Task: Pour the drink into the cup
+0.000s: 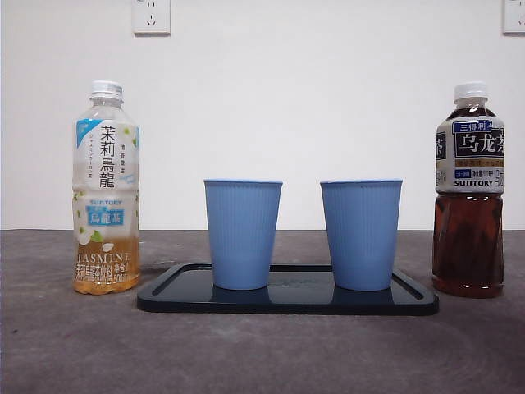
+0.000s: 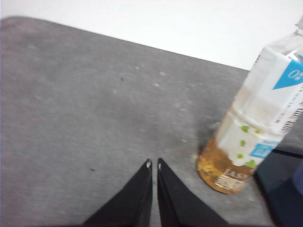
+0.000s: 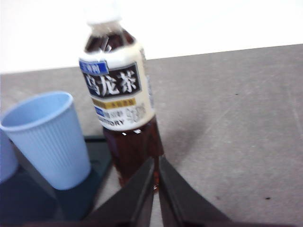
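Note:
Two blue ribbed cups, the left cup [image 1: 242, 232] and the right cup [image 1: 361, 233], stand upright on a black tray [image 1: 287, 302]. A jasmine tea bottle [image 1: 106, 189] with pale amber drink stands left of the tray. A dark oolong tea bottle [image 1: 468, 190] stands right of it. Both have white caps on. My left gripper [image 2: 153, 163] is shut and empty, over the table beside the jasmine bottle [image 2: 255, 123]. My right gripper [image 3: 155, 161] is shut and empty, just in front of the oolong bottle [image 3: 124, 99], with one blue cup [image 3: 49, 137] beside it. Neither arm shows in the front view.
The grey table [image 1: 82, 345] runs to a white wall with two sockets [image 1: 151, 15]. The tray's corner shows in the left wrist view [image 2: 281, 189].

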